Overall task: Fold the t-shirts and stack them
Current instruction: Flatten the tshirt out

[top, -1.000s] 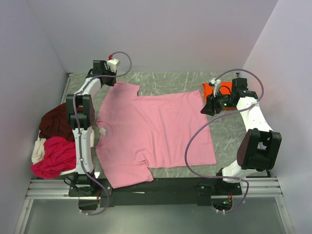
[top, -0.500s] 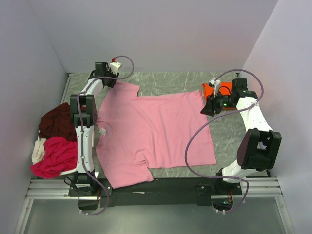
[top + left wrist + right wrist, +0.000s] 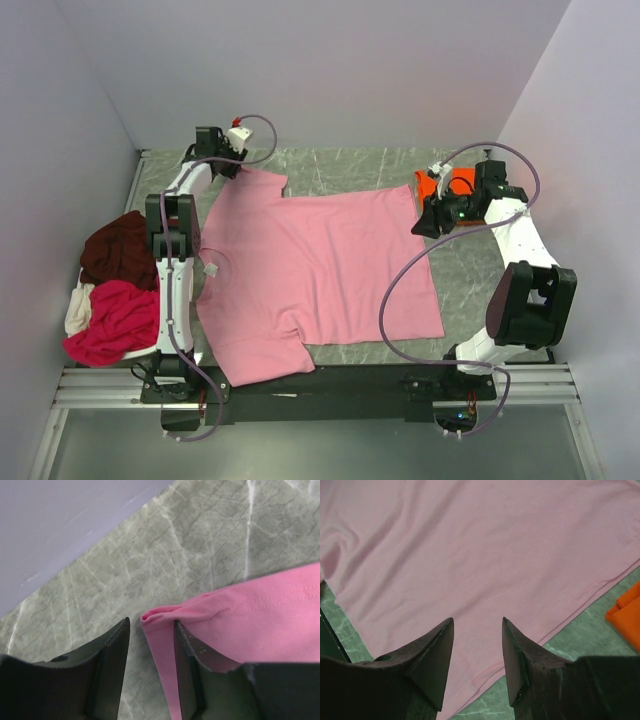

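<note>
A light pink t-shirt (image 3: 310, 265) lies spread flat on the marble table. My left gripper (image 3: 236, 167) is open at the shirt's far left sleeve. In the left wrist view the sleeve's corner (image 3: 160, 616) lies between the open fingers of this gripper (image 3: 151, 630). My right gripper (image 3: 420, 226) is open over the shirt's right hem edge, and the right wrist view shows it (image 3: 477, 622) above the hem (image 3: 520, 655). A folded orange t-shirt (image 3: 440, 183) lies at the far right, partly hidden by the right arm. Maroon (image 3: 115, 250), magenta-red (image 3: 115, 320) and cream (image 3: 77, 310) shirts lie piled at the left.
Grey walls close in the table at the back, left and right. A metal rail (image 3: 320, 385) runs along the near edge by the arm bases. The right arm's cable (image 3: 395, 290) loops over the pink shirt.
The left gripper has shifted slightly right, toward the sleeve corner. The right arm and the shirts have hardly moved.
</note>
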You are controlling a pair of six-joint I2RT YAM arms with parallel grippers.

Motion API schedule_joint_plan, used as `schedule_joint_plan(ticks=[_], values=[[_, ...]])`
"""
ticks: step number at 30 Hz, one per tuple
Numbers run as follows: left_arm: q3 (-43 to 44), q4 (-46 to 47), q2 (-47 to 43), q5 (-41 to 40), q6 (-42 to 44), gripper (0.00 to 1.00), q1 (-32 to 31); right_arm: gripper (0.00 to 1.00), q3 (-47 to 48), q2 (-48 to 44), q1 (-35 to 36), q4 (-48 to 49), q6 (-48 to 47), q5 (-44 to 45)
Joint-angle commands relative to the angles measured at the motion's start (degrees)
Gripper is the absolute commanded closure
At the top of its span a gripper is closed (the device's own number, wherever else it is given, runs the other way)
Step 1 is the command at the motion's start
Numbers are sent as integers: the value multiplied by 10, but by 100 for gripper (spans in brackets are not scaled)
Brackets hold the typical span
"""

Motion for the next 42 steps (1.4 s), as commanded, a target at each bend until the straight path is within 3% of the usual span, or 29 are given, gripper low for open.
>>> schedule_joint_plan(ticks=[1,5,8,15,22,28,35,42], values=[[22,-23,18,36,31,55,-3,49,5,3,-5,-5,-6,-10],[26,-28,20,45,39,61,-5,50,5,0,-8,-6,-6,-12],[22,-32,17,49,42,79,-5,50,5,-5,-11,-7,-7,-15],[9,-22,1,52,18,99,-2,50,3,-13,-14,-5,-6,-12],[-81,76,-106,117,-109,100,31,50,0,-13,-16,2,-4,-9],[-163,106,-172,120,-123,100,39,48,38,30,5,10,0,33],[-199,119,-189,96,-145,100,64,43,239,166,24,-19,34,92],[-176,90,-178,107,-135,100,65,42,443,367,60,-22,112,238]])
